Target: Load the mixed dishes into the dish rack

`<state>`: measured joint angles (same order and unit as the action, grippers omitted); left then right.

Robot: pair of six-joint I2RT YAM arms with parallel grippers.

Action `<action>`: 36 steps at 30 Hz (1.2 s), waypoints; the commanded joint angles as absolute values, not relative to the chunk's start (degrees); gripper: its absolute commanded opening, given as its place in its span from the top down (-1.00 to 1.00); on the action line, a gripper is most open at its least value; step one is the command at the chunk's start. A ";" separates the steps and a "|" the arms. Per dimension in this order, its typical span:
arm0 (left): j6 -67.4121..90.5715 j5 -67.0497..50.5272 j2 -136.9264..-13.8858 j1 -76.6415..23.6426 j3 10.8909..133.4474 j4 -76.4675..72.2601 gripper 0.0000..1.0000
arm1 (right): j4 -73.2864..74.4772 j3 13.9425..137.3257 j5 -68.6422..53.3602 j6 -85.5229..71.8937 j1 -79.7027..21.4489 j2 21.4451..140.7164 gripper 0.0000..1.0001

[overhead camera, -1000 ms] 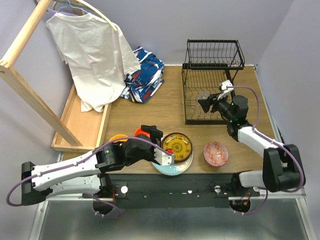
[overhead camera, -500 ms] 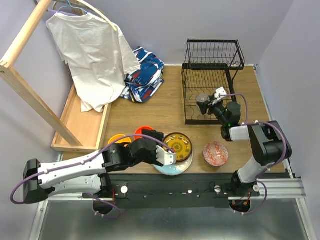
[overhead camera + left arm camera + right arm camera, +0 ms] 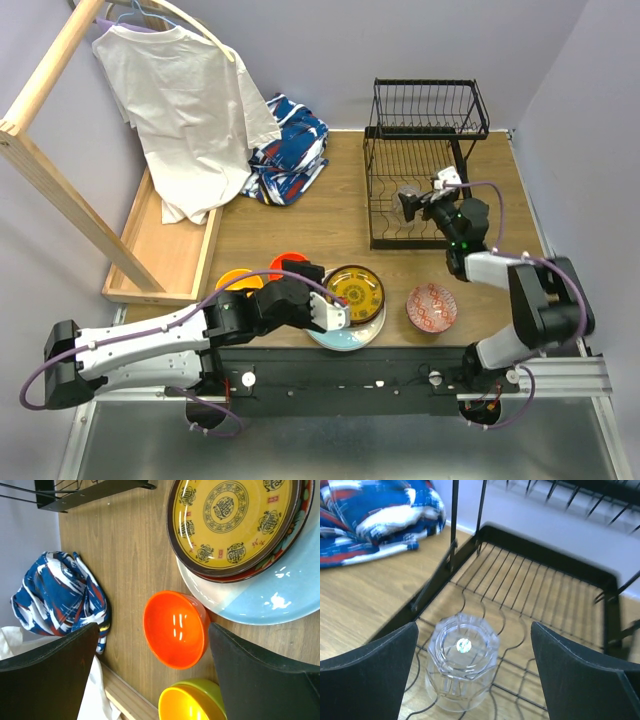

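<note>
Glass cup (image 3: 463,667), faceted, seemingly inverted, black wire rack (image 3: 547,550)

White T-shirt (image 3: 185,95) hanging over wooden tray (image 3: 165,255); blue patterned cloth (image 3: 290,150) beside.

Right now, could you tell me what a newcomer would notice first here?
Probably the yellow patterned plate topping a stack of plates at the table's near edge, with an orange bowl just left of it. Next, the clear glass cup standing alone in the black dish rack at the far right.
</note>
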<state>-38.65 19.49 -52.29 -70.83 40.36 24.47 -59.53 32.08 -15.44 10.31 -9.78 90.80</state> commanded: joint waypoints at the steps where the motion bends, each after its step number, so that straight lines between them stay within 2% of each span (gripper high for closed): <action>1: -42.27 21.44 -49.75 -69.87 38.23 19.96 -0.97 | -40.58 32.34 -13.53 14.41 -9.84 77.72 -1.00; 4: -43.15 21.88 -49.40 -68.56 38.58 18.81 -0.97 | -25.83 33.74 -18.08 15.64 -9.84 69.98 -0.93; 6: -42.20 21.27 -49.13 -66.20 39.28 19.68 -0.97 | -18.84 35.06 -21.95 17.39 -9.84 65.59 -0.58; 7: -40.97 19.88 -49.04 -64.79 39.81 21.34 -0.97 | -11.06 35.85 -26.41 18.36 -9.84 64.61 -0.37; 8: -39.39 18.91 -49.48 -63.21 40.68 22.92 -0.97 | -7.16 36.64 -28.63 19.33 -9.84 64.08 0.23; 9: -37.63 17.33 -50.27 -58.84 43.48 24.94 -0.97 | -3.64 38.13 -30.74 22.47 -9.93 63.81 0.47; 11: -31.31 12.25 -54.30 -54.16 47.00 31.53 -0.97 | 5.51 39.54 -34.10 25.65 -9.84 64.33 0.82; 14: -23.05 4.70 -60.19 -44.32 53.69 37.61 -0.97 | 10.63 42.09 -33.67 30.32 -10.02 68.10 0.99; 16: -19.88 -0.59 -60.82 -38.10 55.89 37.53 -0.97 | 10.64 45.24 -32.70 30.76 -10.19 71.00 0.99; 18: -17.32 -6.83 -60.12 -36.13 55.90 36.48 -0.97 | 10.11 48.06 -31.30 30.06 -10.46 76.36 0.99; 23: -17.66 -5.63 -59.15 -34.54 56.78 37.18 -0.97 | 10.55 56.23 -27.69 30.23 -10.63 84.89 0.99; 27: -19.42 -1.94 -58.10 -33.49 56.51 36.21 -0.97 | 10.54 58.44 -24.35 32.77 -10.64 89.20 0.99; 36: -20.57 -2.02 -57.30 -31.03 55.72 34.81 -0.97 | 6.16 58.27 -17.23 40.95 -10.72 92.02 0.99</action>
